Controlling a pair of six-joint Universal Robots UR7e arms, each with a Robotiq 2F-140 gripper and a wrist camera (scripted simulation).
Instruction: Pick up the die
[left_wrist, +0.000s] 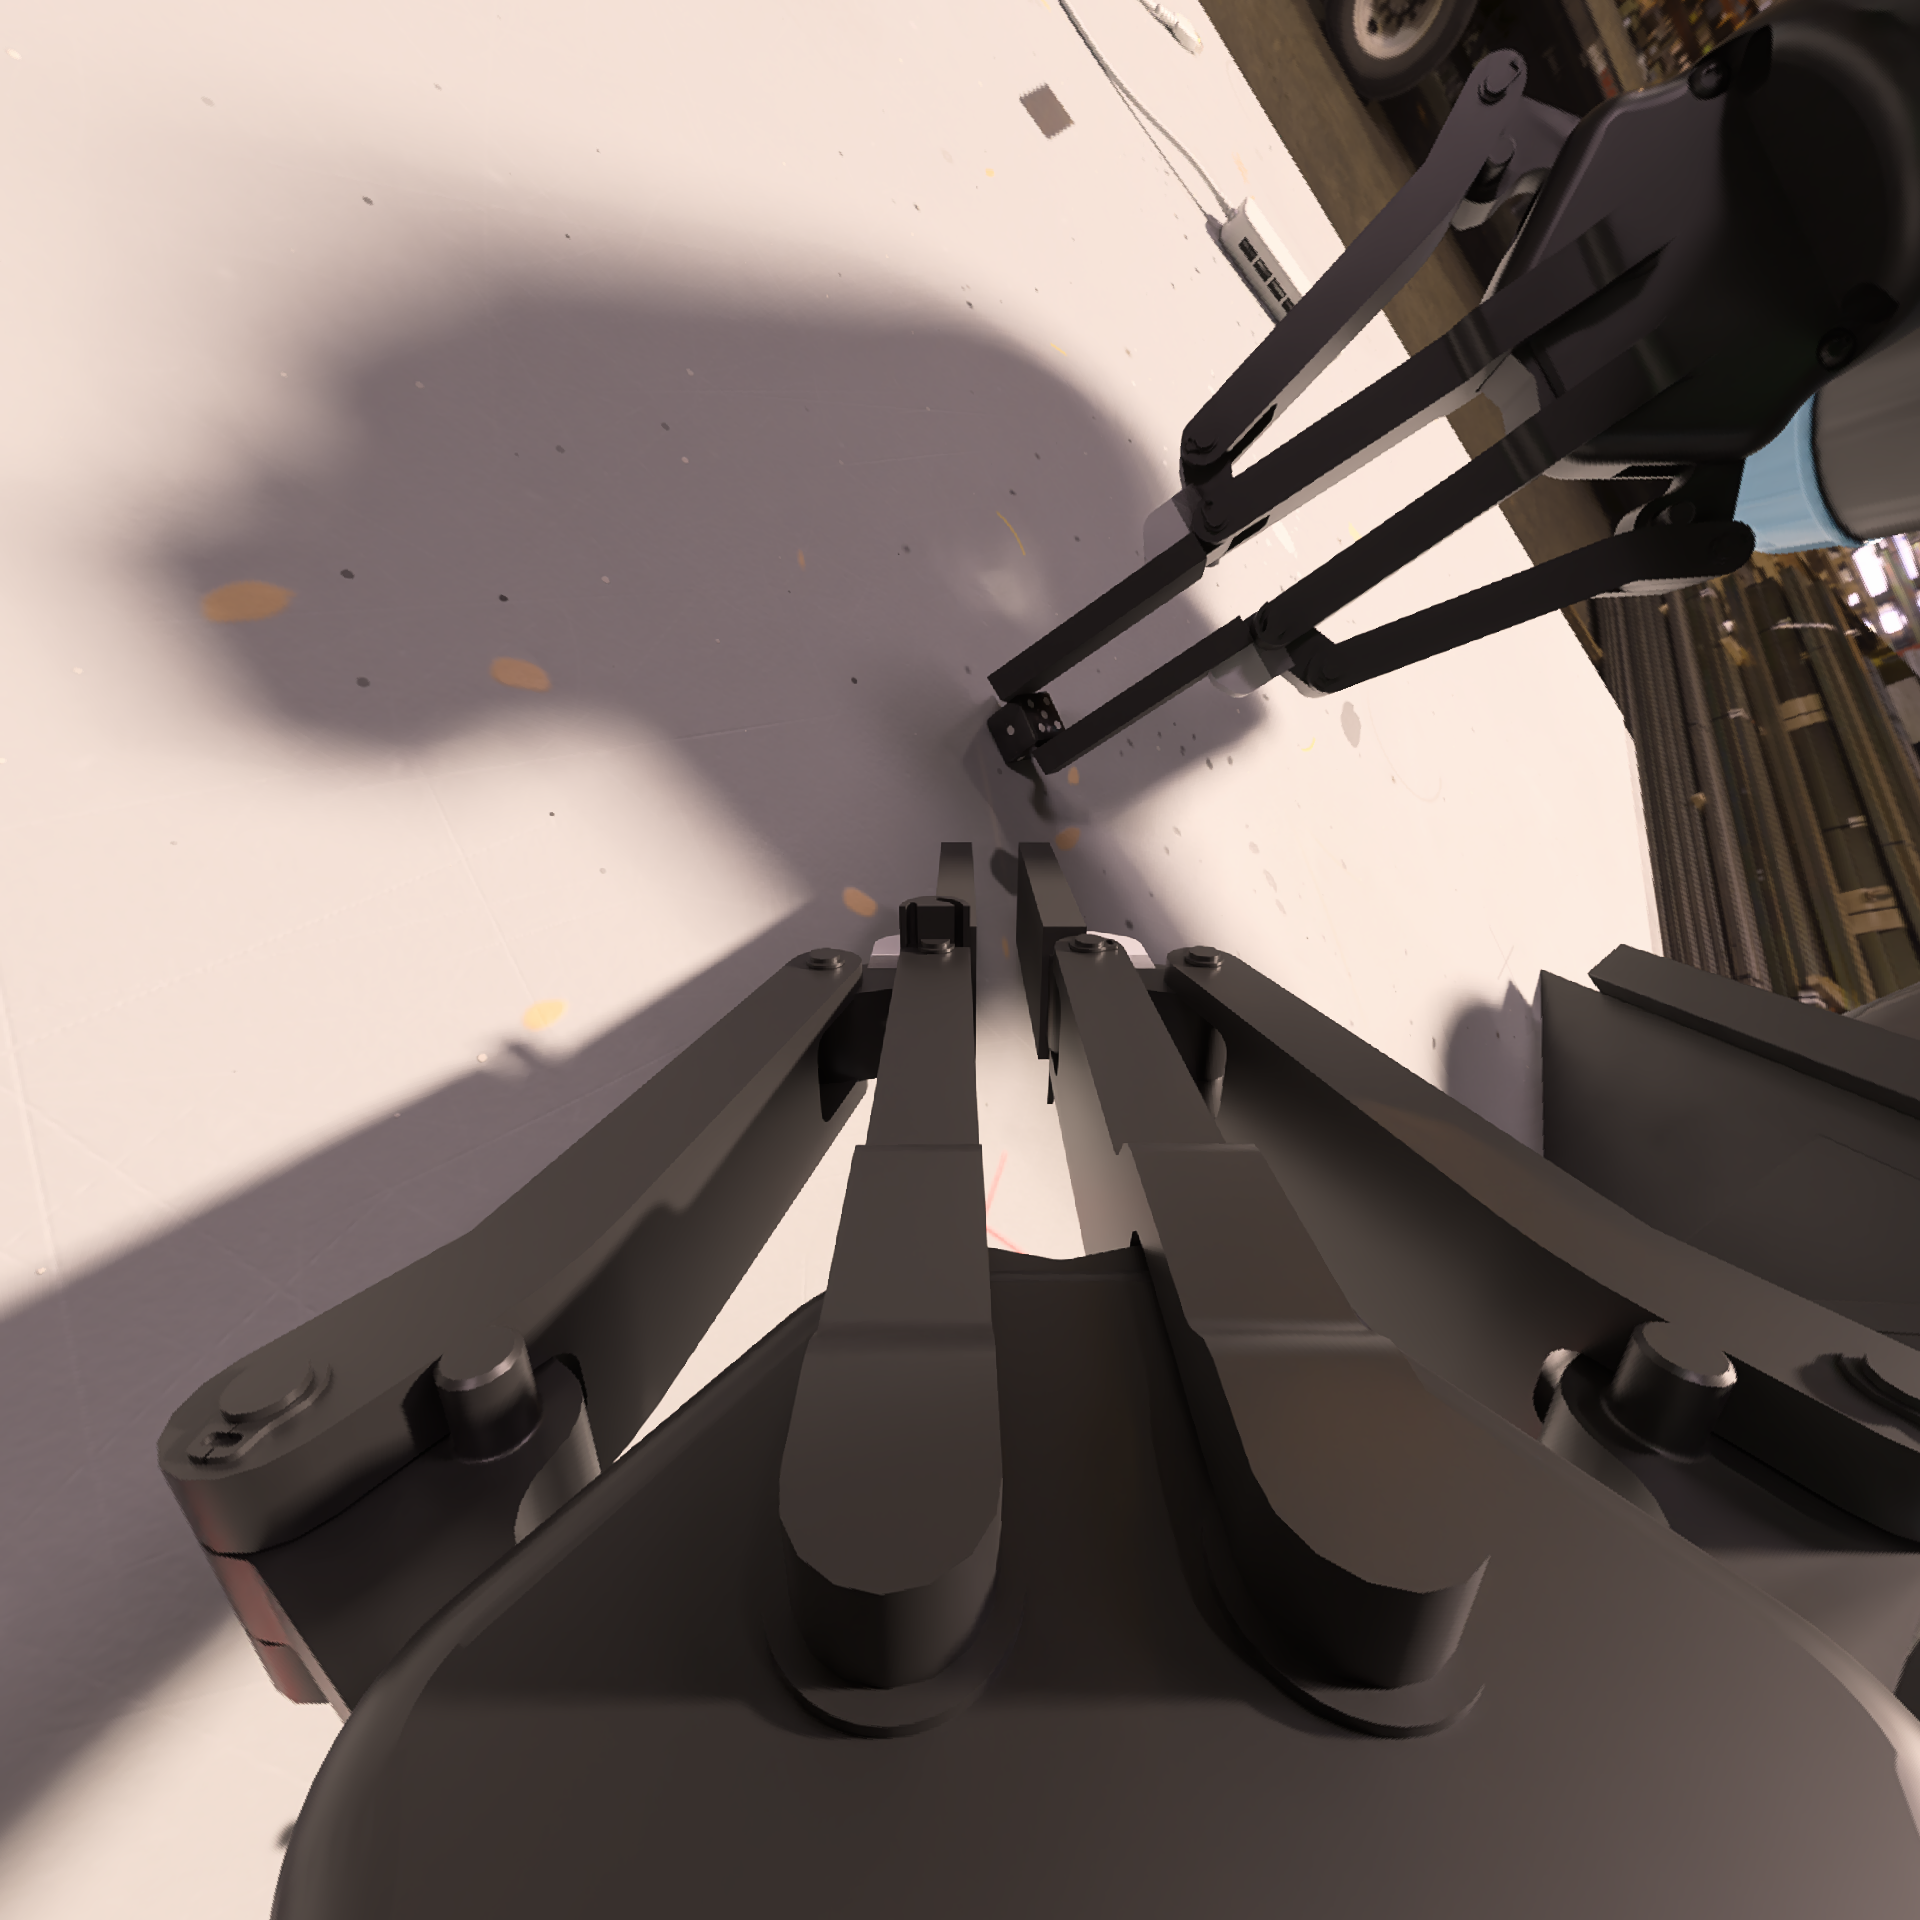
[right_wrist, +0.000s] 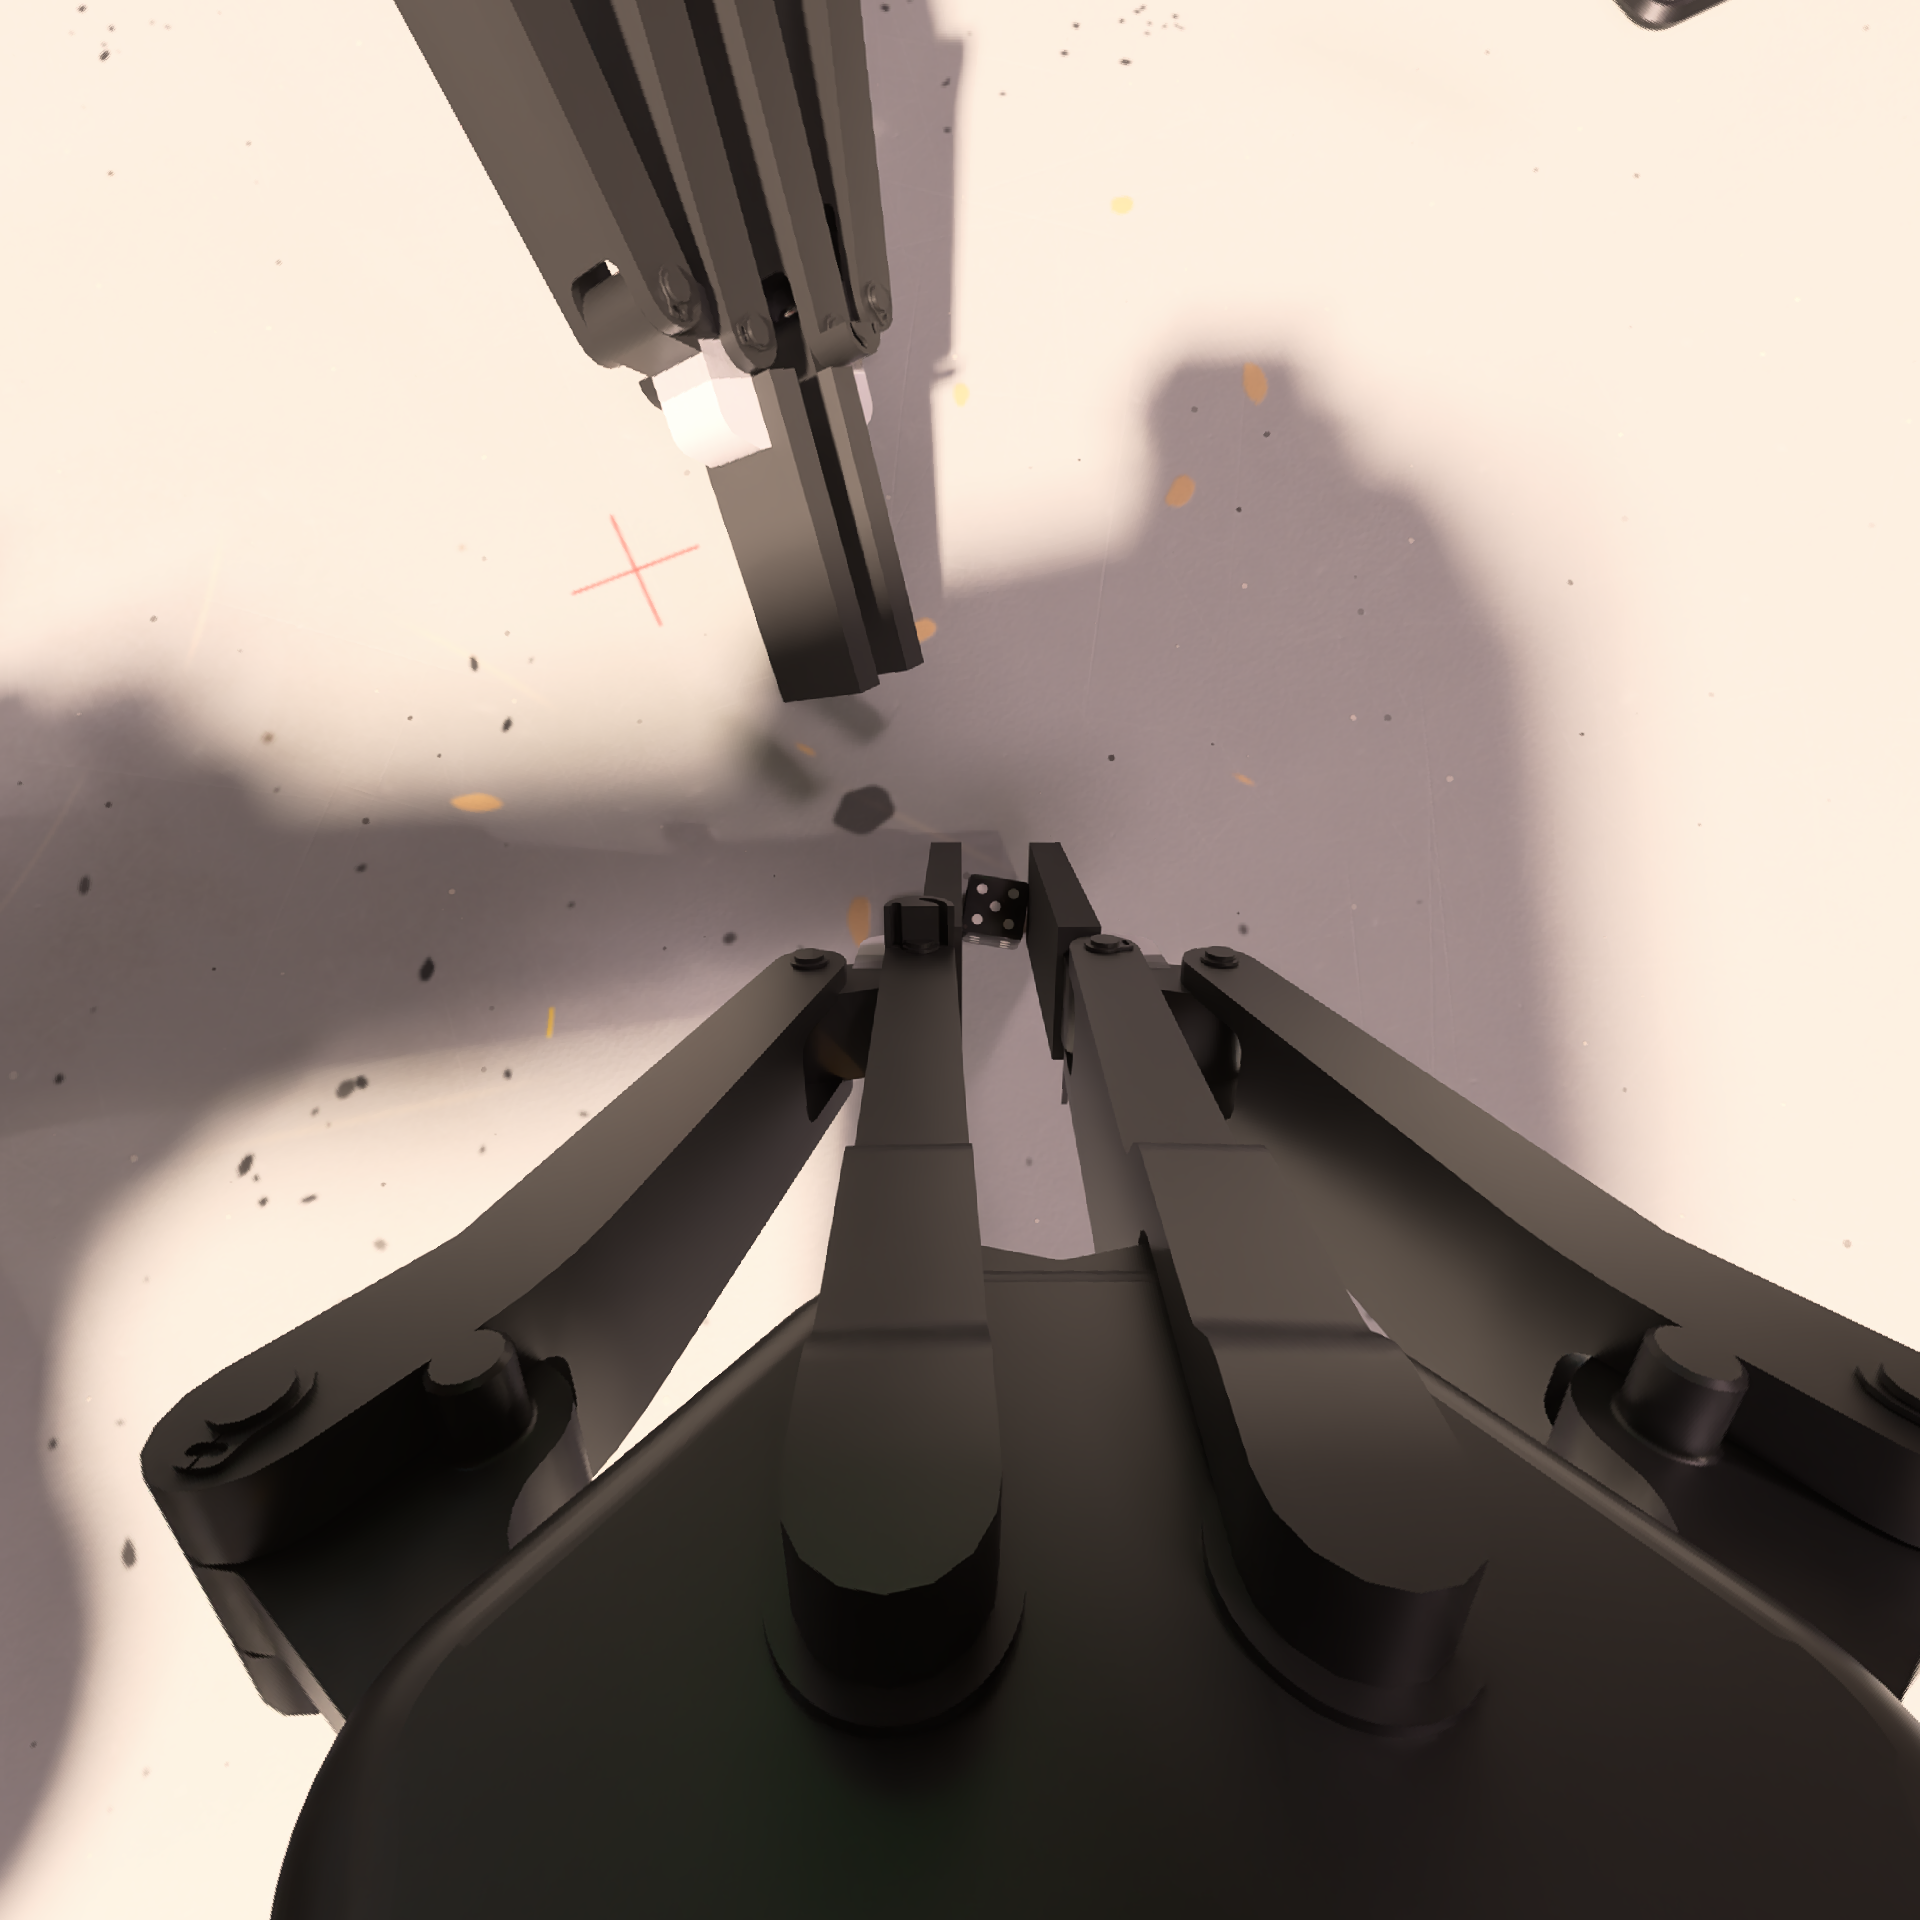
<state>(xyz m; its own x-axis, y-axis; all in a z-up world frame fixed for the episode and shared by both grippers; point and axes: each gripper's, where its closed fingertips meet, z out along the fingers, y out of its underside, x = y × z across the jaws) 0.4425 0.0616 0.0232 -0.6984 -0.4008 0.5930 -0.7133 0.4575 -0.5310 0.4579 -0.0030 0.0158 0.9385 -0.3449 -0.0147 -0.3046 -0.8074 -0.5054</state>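
Two views are showing the pick. In the left wrist view, the left gripper (left_wrist: 997, 868) is hanging empty with its jaws nearly closed, just above the pale surface (left_wrist: 520, 883), while the right gripper (left_wrist: 1029, 727) is pinching the black die (left_wrist: 1027, 724) at its tips. In the right wrist view, the right gripper's jaws are clamping the die, seemingly just clear of the surface.

No writing or brand can be read anywhere. The only signs are the white pips on the black die (right_wrist: 995, 902), five on the face toward the right wrist camera, and a thin red cross (right_wrist: 636, 569) on the counter (right_wrist: 1455, 260), perhaps a marker, beyond the die.
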